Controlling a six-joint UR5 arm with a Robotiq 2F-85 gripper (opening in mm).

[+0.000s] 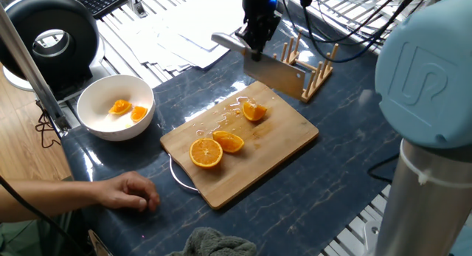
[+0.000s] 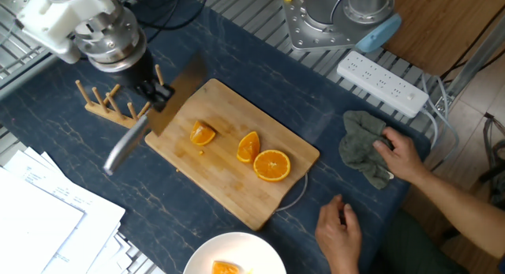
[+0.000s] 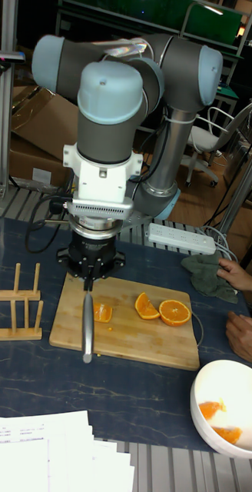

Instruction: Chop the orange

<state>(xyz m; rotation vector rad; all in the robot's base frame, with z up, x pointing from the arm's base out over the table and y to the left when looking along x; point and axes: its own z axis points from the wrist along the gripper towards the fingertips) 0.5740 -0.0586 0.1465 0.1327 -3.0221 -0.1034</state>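
The other fixed view: we see the gripper [image 2: 155, 95] clamped on the knife [image 2: 154, 114], blade angled up toward the far edge of the cutting board [image 2: 229, 191], handle trailing down toward the table [image 2: 71, 159]. The blade hangs well above the table, between the rack and the small orange wedge [image 2: 203, 133], and is not yet touching fruit or board, as far as we can tell.

Fruit on the board, three pieces:
- small orange wedge nearest the knife
- middle wedge [image 2: 248, 146]
- orange half [image 2: 272, 165], cut face up, touching or almost touching the middle wedge

More pieces lie in the white bowl [image 1: 92, 119], well apart from the board. The wooden rack [image 2: 106, 104] stands behind the gripper.

Tall fixed view: the knife [image 3: 87, 327] points straight at the camera, so we cannot judge the blade's tilt from here. The small orange wedge [image 3: 102, 311] only appears just beside it in this view.

Handling, our judgement: the pieces are light, soft and wet. Juice glistens on the board near the small wedge, so a piece may well slide or roll under the blade. The half rests on its curved rind side and looks the steadiest target; the wedges rest on curved rind and could tip. Nothing pins the fruit, so a straight downward press through the flesh should suit better than a sawing stroke.

A person's hand [image 1: 129, 191] rests on the table near the board; another hand [image 2: 398, 157] holds a grey cloth [image 2: 361, 148].
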